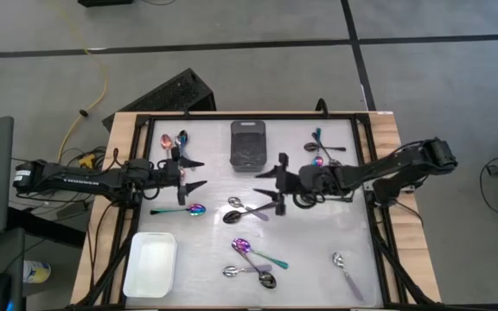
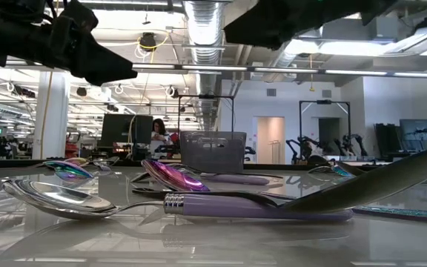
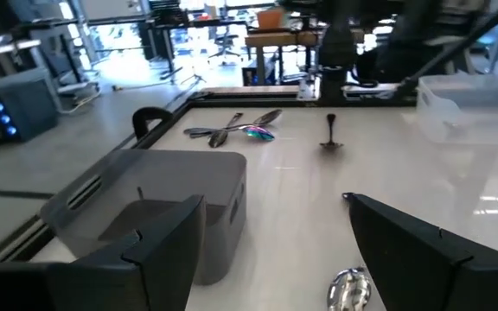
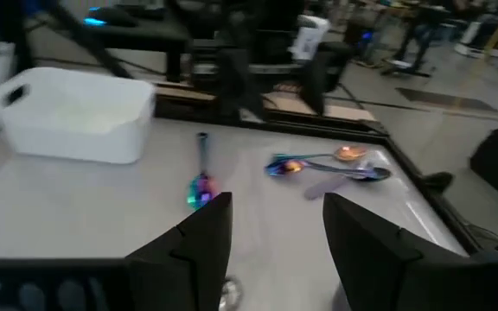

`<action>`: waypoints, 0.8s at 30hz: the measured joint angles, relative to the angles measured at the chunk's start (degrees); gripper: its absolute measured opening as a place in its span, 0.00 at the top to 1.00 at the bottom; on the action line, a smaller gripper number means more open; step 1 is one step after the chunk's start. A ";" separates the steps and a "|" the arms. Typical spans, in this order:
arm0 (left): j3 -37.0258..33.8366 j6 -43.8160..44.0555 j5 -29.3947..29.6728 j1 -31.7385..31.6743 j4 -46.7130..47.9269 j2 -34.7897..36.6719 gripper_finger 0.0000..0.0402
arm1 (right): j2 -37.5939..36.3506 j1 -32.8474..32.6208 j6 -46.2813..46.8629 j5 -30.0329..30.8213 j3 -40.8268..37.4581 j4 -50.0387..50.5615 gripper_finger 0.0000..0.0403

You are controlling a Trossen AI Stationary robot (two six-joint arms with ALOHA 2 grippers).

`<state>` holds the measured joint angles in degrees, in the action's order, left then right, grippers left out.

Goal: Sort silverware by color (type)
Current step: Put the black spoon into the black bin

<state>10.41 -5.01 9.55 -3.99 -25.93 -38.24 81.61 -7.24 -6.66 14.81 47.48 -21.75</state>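
Observation:
The silverware lies on the white table in loose groups: spoons at the far left (image 1: pixel 173 141), a rainbow spoon (image 1: pixel 187 209) near my left gripper, a silver and dark pair (image 1: pixel 242 210) at the centre, a near group (image 1: pixel 253 259), one silver spoon (image 1: pixel 346 268), and a far-right group (image 1: pixel 322 147). My left gripper (image 1: pixel 199 173) (image 3: pixel 275 250) hovers open, level, pointing toward the table's right. My right gripper (image 1: pixel 264 188) (image 4: pixel 275 233) hovers open above the centre, pointing toward the table's left, just beyond the central pair. Neither gripper has anything between its fingers.
A small black bin (image 1: pixel 248 144) stands at the far centre, between the two grippers and a little beyond them. A white tray (image 1: pixel 151 263) sits at the near left corner. A black frame (image 1: pixel 232 117) runs round the table's edge.

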 joint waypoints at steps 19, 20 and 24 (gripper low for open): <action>-0.02 13.09 6.25 0.00 7.40 -0.02 0.31 | 12.37 -1.51 2.06 -0.18 0.00 -7.31 0.49; -0.02 13.74 7.12 -0.01 7.69 -0.02 0.31 | 12.71 -1.69 1.05 -0.17 0.01 -7.22 0.49; -0.04 14.43 8.79 -0.01 7.74 -0.02 0.31 | 14.25 -1.79 -0.33 -0.14 0.02 -6.60 0.49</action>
<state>10.37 9.42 18.35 -4.00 -18.20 -38.26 95.86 -9.02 -6.98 14.67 47.51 -28.35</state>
